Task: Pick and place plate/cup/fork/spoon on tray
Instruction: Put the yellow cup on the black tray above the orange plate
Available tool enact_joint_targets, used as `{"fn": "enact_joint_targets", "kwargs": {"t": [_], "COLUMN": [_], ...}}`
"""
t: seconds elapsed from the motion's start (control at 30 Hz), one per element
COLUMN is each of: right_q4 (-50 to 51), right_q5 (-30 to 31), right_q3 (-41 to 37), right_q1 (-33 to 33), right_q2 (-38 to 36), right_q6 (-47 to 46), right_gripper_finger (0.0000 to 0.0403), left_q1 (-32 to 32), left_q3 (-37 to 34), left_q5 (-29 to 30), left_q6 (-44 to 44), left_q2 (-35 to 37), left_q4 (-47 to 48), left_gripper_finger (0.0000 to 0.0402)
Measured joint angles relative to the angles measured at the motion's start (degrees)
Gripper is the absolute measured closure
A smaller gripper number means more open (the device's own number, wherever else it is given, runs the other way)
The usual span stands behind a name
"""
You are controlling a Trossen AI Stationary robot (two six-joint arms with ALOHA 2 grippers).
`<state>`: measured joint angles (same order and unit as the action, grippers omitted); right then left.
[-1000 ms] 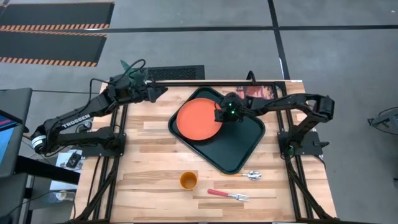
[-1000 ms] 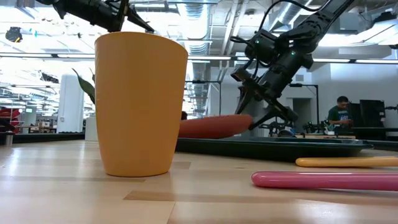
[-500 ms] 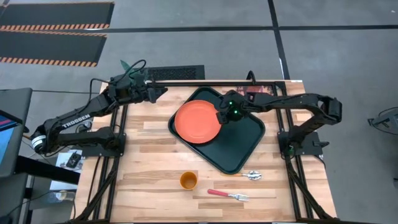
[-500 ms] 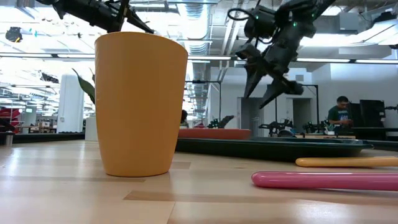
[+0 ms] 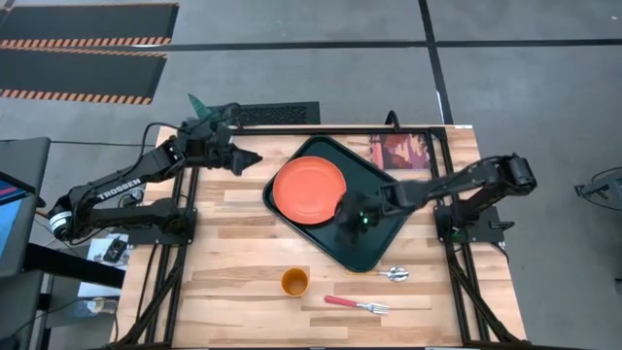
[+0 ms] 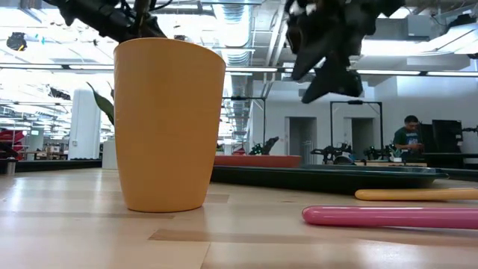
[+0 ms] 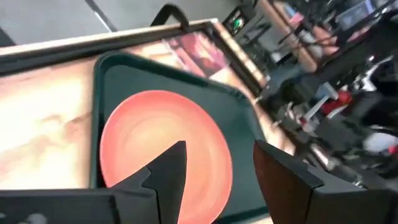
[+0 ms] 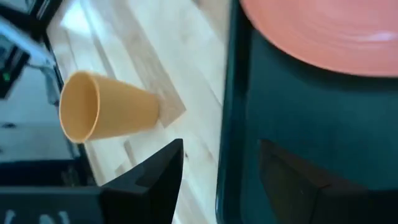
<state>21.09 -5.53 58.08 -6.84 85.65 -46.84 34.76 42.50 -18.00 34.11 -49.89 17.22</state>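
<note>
- The tray [image 5: 374,228], dark green-black with a raised rim, lies turned at an angle in the middle of the wooden table's far half.
- The plate [image 5: 309,188], round and orange-red, lies flat inside the tray's far left part; nothing touches it. In the low view it shows as a thin red edge [image 6: 258,160] above the tray rim [image 6: 321,178].
- The right gripper [image 5: 355,216] hangs over the tray's bare floor, just beside the plate's near right edge, holding nothing. Its fingers [image 8: 155,177] are spread apart, as the right wrist view shows, with the tray rim [image 8: 231,93] between them.
- The left gripper [image 5: 245,159] hovers over the table's far left part, beside the tray's far left corner. Its fingers [image 7: 168,168] are apart and empty; the left wrist view looks between them onto the plate [image 7: 161,143].
- The cup [image 5: 294,283], orange-yellow, stands upright on the table near its front edge, well apart from the tray. It fills the left of the low view [image 6: 168,123].
- The spoon [image 5: 389,273], with an orange-yellow handle, lies on the table just beside the tray's near corner.
- The fork [image 5: 355,304], with a pink-red handle, lies on the table nearer the front edge, to the right of the cup.
- A reddish picture book [image 5: 400,152] lies at the table's far right, by the tray's far side.
</note>
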Motion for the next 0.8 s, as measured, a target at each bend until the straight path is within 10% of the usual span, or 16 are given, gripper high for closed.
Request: {"fn": "enact_joint_targets", "kwargs": {"t": [0.3,0.8], "right_q4": [-6.2,8.2], "right_q5": [7.4,9.6], "right_q3": [3.6,33.0], "right_q1": [-6.4,-8.1], "right_q2": [0.1,20.8], "right_q6": [-2.6,0.6], "right_gripper_finger": [0.018,0.0213], "left_q1": [-0.8,-2.5], "left_q3": [0.0,0.0], "left_q5": [-7.7,-5.2], "left_q6": [-9.2,-14.9], "left_q2": [0.0,0.0], "left_q4": [5.8,9.1], "left_gripper_finger": [0.0231,0.0231]}}
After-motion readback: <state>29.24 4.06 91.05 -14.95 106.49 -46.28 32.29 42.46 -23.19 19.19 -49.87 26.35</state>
